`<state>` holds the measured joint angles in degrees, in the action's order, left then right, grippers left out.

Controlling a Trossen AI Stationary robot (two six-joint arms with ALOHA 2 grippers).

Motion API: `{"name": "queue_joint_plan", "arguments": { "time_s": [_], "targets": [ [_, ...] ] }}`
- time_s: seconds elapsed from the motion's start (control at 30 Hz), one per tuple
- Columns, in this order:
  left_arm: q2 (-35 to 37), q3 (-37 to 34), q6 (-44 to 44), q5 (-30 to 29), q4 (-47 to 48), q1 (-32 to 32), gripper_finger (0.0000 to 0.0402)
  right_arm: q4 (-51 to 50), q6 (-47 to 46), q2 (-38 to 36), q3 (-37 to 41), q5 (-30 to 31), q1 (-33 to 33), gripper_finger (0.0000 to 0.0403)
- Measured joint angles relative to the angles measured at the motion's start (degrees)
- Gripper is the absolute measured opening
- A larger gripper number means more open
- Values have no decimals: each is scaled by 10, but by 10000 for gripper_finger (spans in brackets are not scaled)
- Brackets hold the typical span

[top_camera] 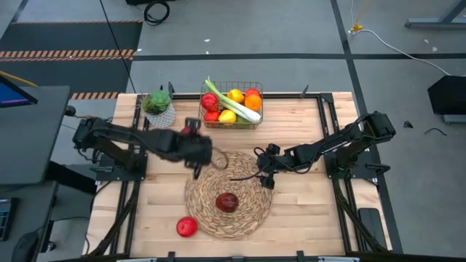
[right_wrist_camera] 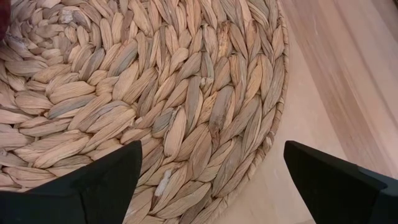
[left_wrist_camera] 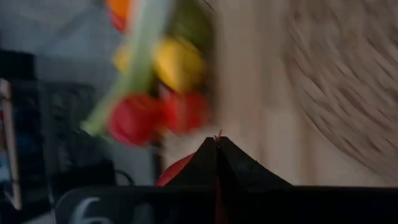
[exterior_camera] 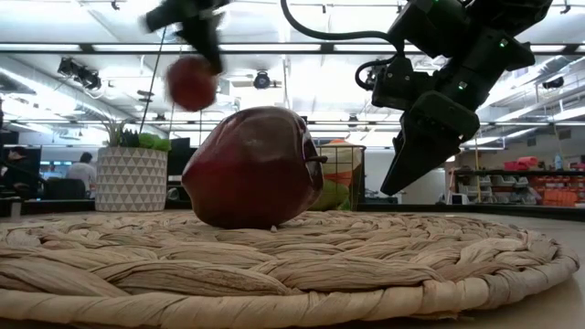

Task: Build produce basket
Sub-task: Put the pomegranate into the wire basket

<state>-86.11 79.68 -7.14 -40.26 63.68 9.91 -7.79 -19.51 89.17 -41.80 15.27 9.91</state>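
Observation:
The wire basket (top_camera: 231, 109) stands at the table's far middle. It holds a leek, lemons, oranges and red apples, which also show blurred in the left wrist view (left_wrist_camera: 155, 93). My left gripper (top_camera: 194, 138) is shut on a red apple (exterior_camera: 192, 82), in the air between the basket and the round straw mat (top_camera: 228, 193). A dark red apple (top_camera: 226, 202) rests on the mat. Another red apple (top_camera: 187, 227) lies on the table at the mat's near left. My right gripper (top_camera: 265, 175) is open and empty over the mat's right edge (right_wrist_camera: 249, 143). My left gripper holds the red apple by its top (exterior_camera: 197, 60), coming from above with the fingers pointing down. The fingertips (left_wrist_camera: 217, 146) meet closed, and the apple's red side (left_wrist_camera: 177, 173) shows beneath them. Blur hides the exact part pinched. The apple hangs below the fingers, lifted clear.
A white pot with a green plant (top_camera: 159, 109) stands just left of the basket. The bare wooden table (top_camera: 306, 211) lies to the right of the mat and near it.

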Motion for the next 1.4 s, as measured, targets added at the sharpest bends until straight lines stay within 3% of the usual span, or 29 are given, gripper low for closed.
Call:
{"name": "queue_joint_plan", "arguments": {
  "time_s": [0.27,0.43,0.97,1.1,1.4],
  "targets": [
    [-11,14,-199,17,-275,-144,5,-3,-14,0,0,-4,1,397],
    [-48,12,-201,124,-297,-227,5,-32,-37,0,0,-5,9,397],
    [-95,12,-298,145,-480,-294,6,-4,-66,0,0,0,12,397],
    [-108,13,-292,225,-531,-334,7,5,-51,0,0,-1,12,397],
    [-180,13,-279,309,-615,-400,7,16,-48,0,0,-5,7,397]
  ]
}}
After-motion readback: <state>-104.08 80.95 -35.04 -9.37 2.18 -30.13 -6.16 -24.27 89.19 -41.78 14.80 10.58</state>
